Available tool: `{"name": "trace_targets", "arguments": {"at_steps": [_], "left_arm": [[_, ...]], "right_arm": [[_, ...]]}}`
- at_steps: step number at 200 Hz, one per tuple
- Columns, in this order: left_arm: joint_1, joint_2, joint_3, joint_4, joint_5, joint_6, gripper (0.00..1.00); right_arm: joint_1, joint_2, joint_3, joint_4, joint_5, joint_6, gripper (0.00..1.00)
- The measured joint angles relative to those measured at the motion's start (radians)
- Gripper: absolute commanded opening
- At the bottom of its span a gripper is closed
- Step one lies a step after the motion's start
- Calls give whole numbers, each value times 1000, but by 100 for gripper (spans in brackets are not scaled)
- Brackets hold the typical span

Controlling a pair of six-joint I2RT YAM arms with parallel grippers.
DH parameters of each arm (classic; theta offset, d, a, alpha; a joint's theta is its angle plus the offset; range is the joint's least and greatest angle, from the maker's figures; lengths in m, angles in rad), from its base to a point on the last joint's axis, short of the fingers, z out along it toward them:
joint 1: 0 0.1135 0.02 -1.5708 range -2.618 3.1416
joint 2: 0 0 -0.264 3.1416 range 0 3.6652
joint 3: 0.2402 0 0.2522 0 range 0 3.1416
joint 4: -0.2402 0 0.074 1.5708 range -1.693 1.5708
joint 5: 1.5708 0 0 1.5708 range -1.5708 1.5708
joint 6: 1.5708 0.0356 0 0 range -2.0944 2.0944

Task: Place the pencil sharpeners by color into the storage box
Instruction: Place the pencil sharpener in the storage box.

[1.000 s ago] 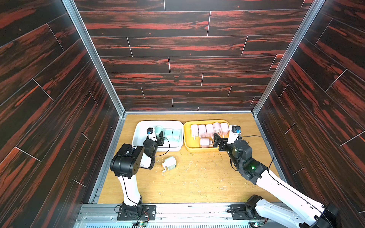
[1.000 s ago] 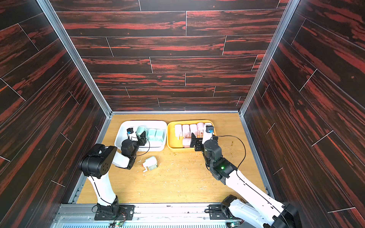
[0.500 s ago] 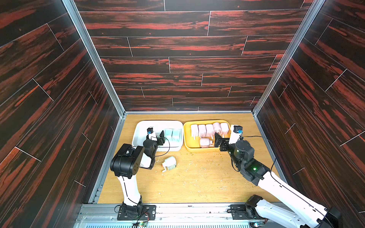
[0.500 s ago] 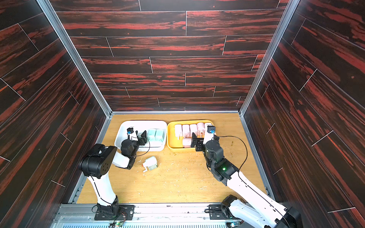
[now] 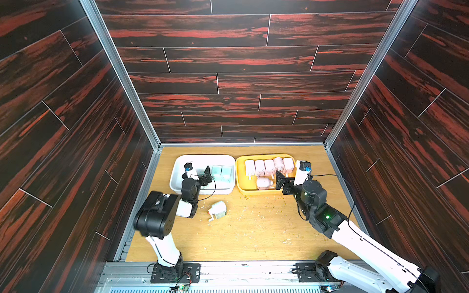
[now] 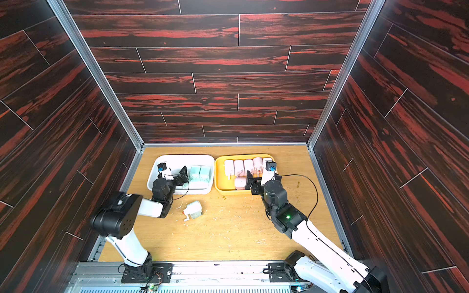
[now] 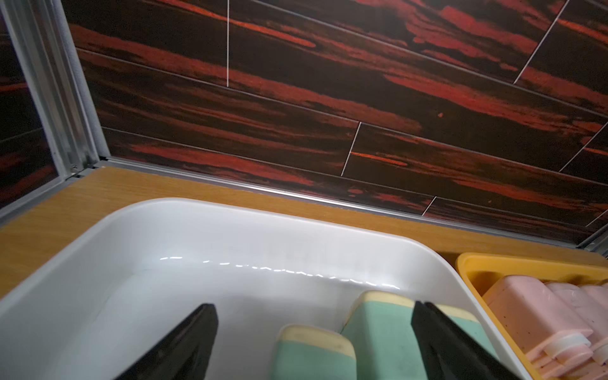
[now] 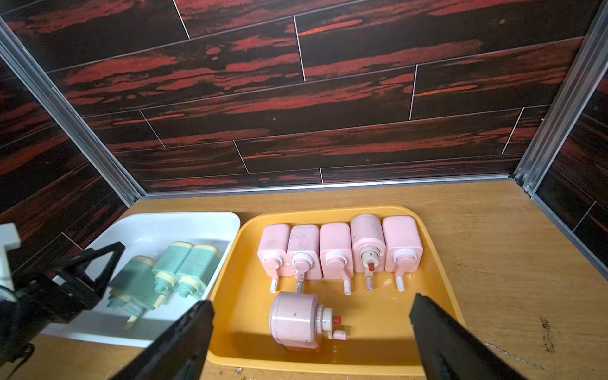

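Observation:
My left gripper hangs open over the white storage box. Three mint green pencil sharpeners lie inside. The nearest green sharpener sits loose between the fingers, touching neither. Another green sharpener lies on the table in front of that box. My right gripper is open above the front of the yellow storage box. A pink sharpener lies on its side below it, untouched. Several pink sharpeners stand in a row behind.
The two boxes sit side by side near the back wall. Side walls close in on both flanks. Pencil shavings are scattered over the wooden tabletop in front of the boxes.
My left gripper's jaws have spread wide, and the green sharpener between them now rests free in the white box. The right arm has barely moved.

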Motion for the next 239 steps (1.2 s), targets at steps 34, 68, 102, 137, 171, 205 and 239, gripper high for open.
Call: {"name": "trace_targets", "arguments": {"at_steps": [34, 68, 102, 137, 171, 205, 239], "left_arm": [[0, -174, 54, -295, -70, -41, 100], [0, -241, 56, -549, -71, -45, 100], [0, -237, 158, -835, -43, -11, 100], [0, -208, 299, -1027, -31, 41, 99], [0, -169, 369, -1157, 7, 102, 97], [0, -114, 440, -1274, 50, 163, 94], [0, -37, 540, -1378, 75, 201, 87]], "right_arm": [[0, 13, 0, -3, -10, -2, 98], [0, 34, 0, -4, -17, -11, 98], [0, 42, 0, -9, -19, -17, 98], [0, 43, 0, -18, -19, -27, 98], [0, 44, 0, -23, -19, -30, 98], [0, 49, 3, -27, -19, -31, 98], [0, 52, 10, -30, -19, -33, 98]]}}
